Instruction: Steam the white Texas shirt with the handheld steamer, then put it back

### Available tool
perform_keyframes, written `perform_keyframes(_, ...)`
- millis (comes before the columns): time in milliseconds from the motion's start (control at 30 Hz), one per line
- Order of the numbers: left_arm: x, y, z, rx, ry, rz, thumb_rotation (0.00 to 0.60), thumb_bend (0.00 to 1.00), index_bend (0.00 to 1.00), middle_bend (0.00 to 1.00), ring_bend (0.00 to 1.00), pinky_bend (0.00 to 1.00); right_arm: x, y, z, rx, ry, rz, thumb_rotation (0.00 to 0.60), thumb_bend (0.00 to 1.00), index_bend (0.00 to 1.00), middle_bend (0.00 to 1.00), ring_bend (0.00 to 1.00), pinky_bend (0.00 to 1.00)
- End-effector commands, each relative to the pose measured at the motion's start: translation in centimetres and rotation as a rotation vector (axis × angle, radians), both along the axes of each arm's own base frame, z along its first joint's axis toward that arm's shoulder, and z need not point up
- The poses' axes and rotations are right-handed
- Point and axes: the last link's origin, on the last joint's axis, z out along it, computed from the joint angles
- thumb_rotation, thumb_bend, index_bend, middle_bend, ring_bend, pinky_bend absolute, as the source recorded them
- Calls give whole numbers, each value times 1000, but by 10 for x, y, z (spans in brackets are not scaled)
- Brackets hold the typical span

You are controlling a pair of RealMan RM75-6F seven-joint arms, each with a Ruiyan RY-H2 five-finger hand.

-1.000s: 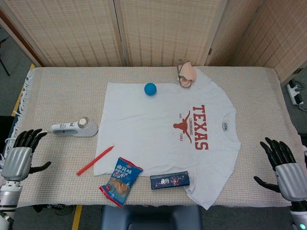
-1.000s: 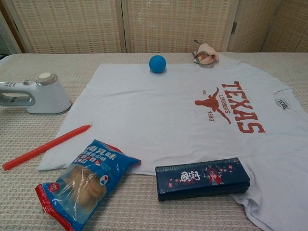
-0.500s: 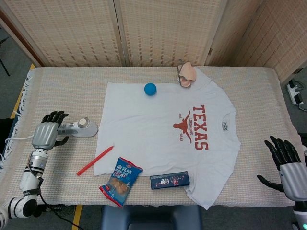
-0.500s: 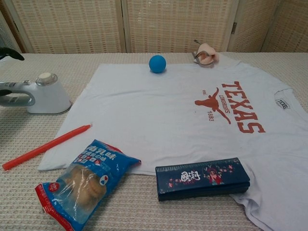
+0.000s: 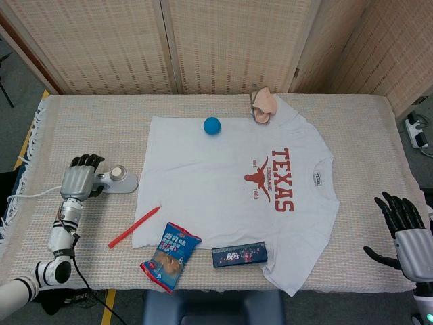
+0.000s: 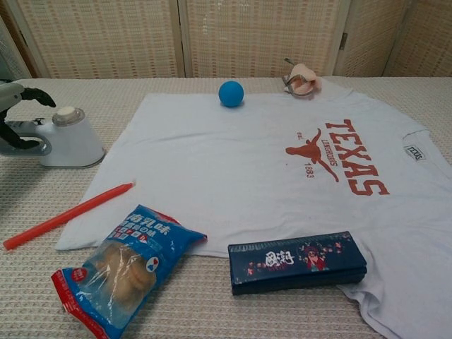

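Both views are evenly and brightly lit from above by diffuse light; shadows are soft and short, as under the small blue ball [image 5: 212,125]. Focus is sharp throughout, without glare or marked edge distortion.

We see a desk [image 5: 365,122] under a beige woven cloth — on it lie the white Texas shirt [image 5: 230,183], the handheld steamer [image 5: 115,180], a red candle [image 5: 133,227], a snack bag [image 5: 170,256] and a dark case [image 5: 239,255] overlapping the shirt's hem.
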Motion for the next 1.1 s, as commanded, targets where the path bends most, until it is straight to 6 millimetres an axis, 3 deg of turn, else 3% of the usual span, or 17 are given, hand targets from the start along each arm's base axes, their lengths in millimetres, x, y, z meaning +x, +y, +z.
perform_keyframes(33,-5,8,-6,6,26,20,600,312,273,239,176,198,0,0,0,0,-1,-2,578,0,0,0,0,0)
perform_keyframes(300,-20,19,-8,25,13,78,600,312,367,356,268,284,0,-2,-4,14,1,-17,576,0,0,0,0,0)
perform_keyframes(433,-22,25,-11,41,-13,82,600,312,465,479,370,423,1,-3,-8,40,7,-29,575,0,0,0,0,0)
perform_keyframes(567,-23,28,-16,44,-47,84,600,313,573,640,537,572,1,-5,-13,83,11,-50,578,0,0,0,0,0)
perform_keyframes(700,-24,28,-21,58,-120,71,600,312,682,788,670,636,5,-11,-32,193,17,-55,579,0,0,0,0,0)
perform_keyframes(867,-25,27,-21,81,-201,34,600,313,777,902,768,663,15,-23,-54,322,-6,-29,577,14,0,0,0,0)
perform_keyframes(900,-24,26,-20,84,-216,25,600,313,786,914,779,665,17,-25,-59,347,-13,-25,577,43,0,0,0,0)
perform_keyframes(967,-23,27,-17,93,-254,7,600,313,809,943,805,671,21,-31,-68,406,-32,-12,568,225,0,0,0,0)
perform_keyframes(1000,-23,27,-16,98,-269,-2,600,313,813,948,810,672,24,-33,-72,429,-40,-6,531,340,0,0,0,0)
perform_keyframes(1067,-20,28,-11,108,-298,-28,600,313,820,960,821,673,29,-40,-79,469,-60,17,397,560,0,0,0,0)
perform_keyframes(1100,-18,28,-9,110,-307,-41,600,313,820,962,823,674,32,-42,-81,482,-68,29,368,619,0,0,0,0)
